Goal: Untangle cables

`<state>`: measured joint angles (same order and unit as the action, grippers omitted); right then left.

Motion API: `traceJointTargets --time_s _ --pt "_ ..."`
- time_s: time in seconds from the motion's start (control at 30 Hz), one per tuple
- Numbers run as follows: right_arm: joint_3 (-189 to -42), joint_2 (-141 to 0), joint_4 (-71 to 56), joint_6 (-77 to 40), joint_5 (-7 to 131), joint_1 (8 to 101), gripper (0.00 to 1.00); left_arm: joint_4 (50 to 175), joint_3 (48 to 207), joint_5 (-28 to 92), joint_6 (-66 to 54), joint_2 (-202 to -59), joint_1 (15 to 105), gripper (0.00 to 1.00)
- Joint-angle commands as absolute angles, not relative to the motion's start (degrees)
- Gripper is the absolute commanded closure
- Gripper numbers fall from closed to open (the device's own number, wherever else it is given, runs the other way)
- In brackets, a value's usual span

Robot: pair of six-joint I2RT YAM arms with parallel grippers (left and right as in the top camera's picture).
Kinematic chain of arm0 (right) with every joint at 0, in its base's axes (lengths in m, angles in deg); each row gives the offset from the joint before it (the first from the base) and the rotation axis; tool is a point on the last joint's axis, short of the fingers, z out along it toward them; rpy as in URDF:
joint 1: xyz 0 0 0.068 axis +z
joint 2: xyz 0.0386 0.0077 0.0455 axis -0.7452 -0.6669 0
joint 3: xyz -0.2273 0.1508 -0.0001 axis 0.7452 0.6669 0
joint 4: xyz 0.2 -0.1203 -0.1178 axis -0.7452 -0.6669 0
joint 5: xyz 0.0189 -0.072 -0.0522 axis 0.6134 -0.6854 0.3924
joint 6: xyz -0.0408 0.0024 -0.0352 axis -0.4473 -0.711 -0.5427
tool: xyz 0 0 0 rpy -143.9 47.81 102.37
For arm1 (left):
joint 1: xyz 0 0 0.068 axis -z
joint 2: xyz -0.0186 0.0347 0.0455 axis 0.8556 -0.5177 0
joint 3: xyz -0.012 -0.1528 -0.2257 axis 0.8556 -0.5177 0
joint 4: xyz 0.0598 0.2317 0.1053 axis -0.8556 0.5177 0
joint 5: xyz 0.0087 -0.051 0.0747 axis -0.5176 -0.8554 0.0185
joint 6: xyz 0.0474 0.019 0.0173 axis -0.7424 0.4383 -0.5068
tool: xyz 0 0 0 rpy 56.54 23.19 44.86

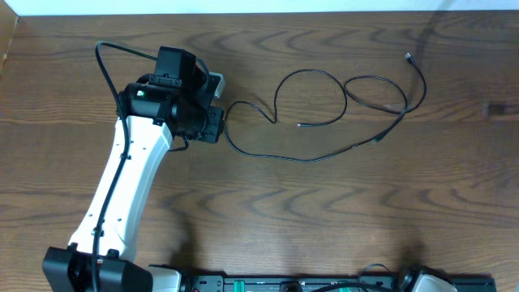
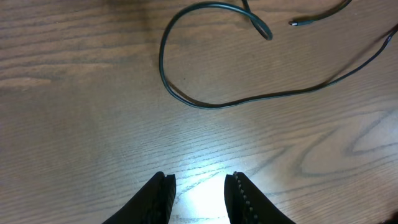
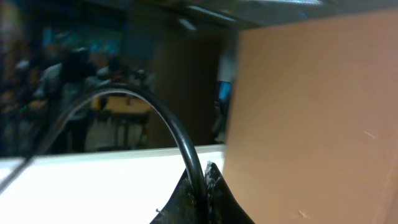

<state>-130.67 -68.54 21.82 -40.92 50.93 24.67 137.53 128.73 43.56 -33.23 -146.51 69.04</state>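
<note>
Found cables [image 1: 316, 159] loose on the table [image 1: 243, 235], right of the left gripper [image 2: 200, 186]; a black one gripped in the right gripper.

Traced the black cords as open loops strung left to right across the far half of the table, crossing toward the right, one plug end [image 1: 408, 55] at far right. Placed the leftmost bend [image 2: 163, 68] just beside the left gripper in the overhead view, ahead of its fingers [image 2: 152, 202] and clear of them in the wrist view. Saw the left gripper partly open, only bare wood in the gap. Saw the right gripper [image 3: 202, 180] closed, moving high up, aimed off the table, well apart from the other cords. Judged the left arm far the nearer to that bend; next move probably the right gripper bringing its cord down at the right of the table.
</note>
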Motion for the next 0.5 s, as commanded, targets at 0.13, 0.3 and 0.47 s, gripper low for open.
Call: traceJointTargets --time_s 0.13,0.3,0.47 --pt "-130.89 -70.57 20.8 -27.61 59.56 14.44 0.99 137.48 128.53 43.54 -32.69 -146.73 68.87 0.67" --pt "-130.89 -74.18 18.79 -27.61 59.54 12.69 0.99 137.53 128.53 43.54 -32.69 -146.73 68.87 0.67" --pt "-130.89 -79.34 18.41 -22.49 59.06 10.42 0.99 137.53 128.53 43.54 -32.69 -146.73 68.87 0.67"
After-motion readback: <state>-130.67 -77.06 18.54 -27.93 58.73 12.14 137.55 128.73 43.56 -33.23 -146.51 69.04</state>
